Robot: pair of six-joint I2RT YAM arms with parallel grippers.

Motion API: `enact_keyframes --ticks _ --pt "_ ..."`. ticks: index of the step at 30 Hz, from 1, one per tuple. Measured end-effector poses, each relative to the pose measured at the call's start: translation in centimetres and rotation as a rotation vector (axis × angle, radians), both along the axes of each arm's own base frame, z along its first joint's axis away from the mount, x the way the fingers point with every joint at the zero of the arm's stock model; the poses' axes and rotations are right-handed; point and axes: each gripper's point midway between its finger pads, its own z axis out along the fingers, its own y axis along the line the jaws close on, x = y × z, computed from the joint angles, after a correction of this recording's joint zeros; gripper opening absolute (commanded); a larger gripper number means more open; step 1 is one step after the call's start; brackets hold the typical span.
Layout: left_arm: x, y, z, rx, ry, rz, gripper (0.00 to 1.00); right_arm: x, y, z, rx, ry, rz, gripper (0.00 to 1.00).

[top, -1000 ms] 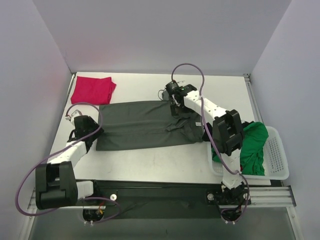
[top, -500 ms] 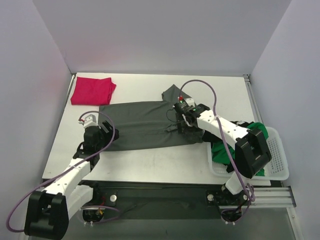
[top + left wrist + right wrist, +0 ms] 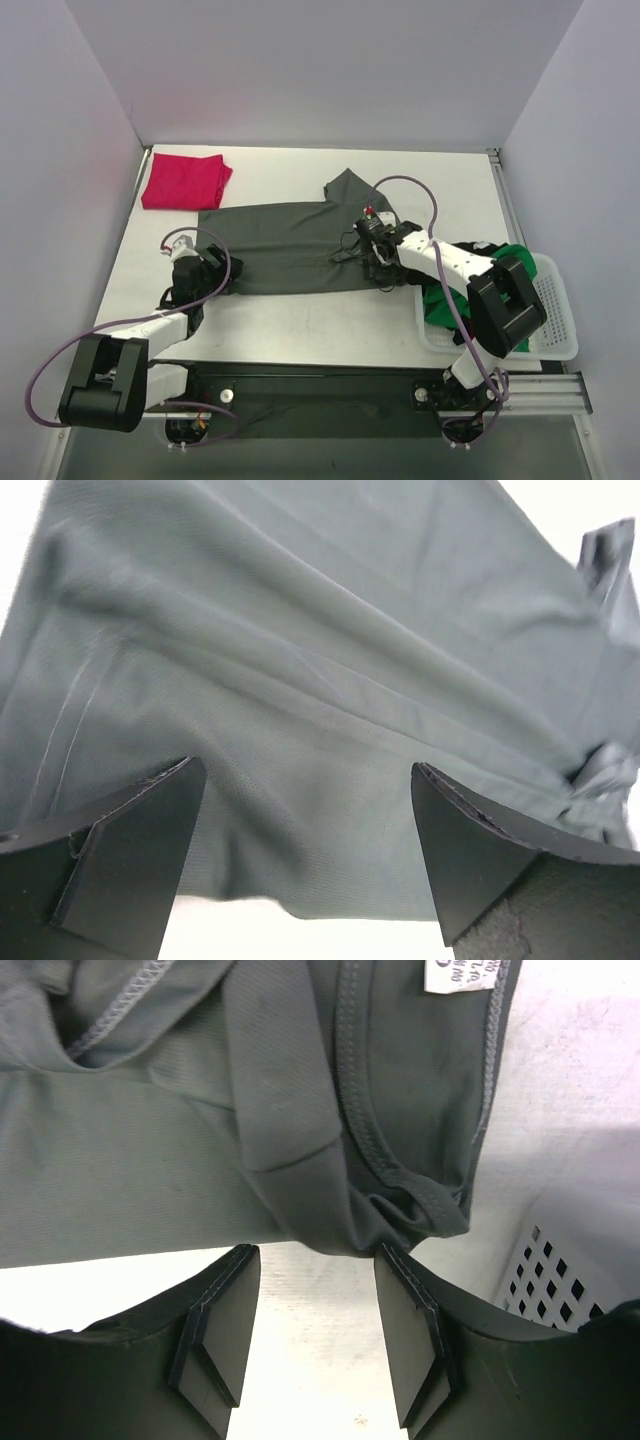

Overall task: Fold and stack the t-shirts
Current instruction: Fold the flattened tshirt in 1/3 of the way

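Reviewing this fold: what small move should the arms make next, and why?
Probably ease both grippers forward and close them on the near edge of the grey-green shirt. The left gripper stands wide open at the hem end, and the right gripper is open just short of the bunched collar. Neither holds cloth.

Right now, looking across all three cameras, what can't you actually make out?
Top view: the right arm covers part of the white basket and the bright green t-shirt; whatever lies beneath is hidden.
Top view: the right gripper has its fingertips hidden under its own wrist.
Right wrist view: the neck label of the dark grey-green t-shirt is cut off by the top edge, unreadable.
Left wrist view: the shirt's far end is blurred.
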Motion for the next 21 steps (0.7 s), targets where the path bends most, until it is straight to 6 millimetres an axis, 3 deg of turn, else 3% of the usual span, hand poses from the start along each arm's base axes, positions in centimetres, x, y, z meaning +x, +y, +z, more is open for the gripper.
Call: enact_keyframes --ticks 6,11,21 --pt "0.0 2.3 0.2 -0.068 -0.033 0.081 0.97 -0.1 -0.4 -0.5 -0.007 -0.001 -0.012 0.49" --pt "-1.8 3.3 0.4 -0.065 -0.031 0.126 0.97 -0.2 -0.5 -0.7 -0.01 -0.001 -0.019 0.45" --pt "-4.2 5.4 0.2 -0.032 0.005 0.212 0.97 0.0 -0.7 -1.0 -0.013 -0.006 -0.032 0.2"
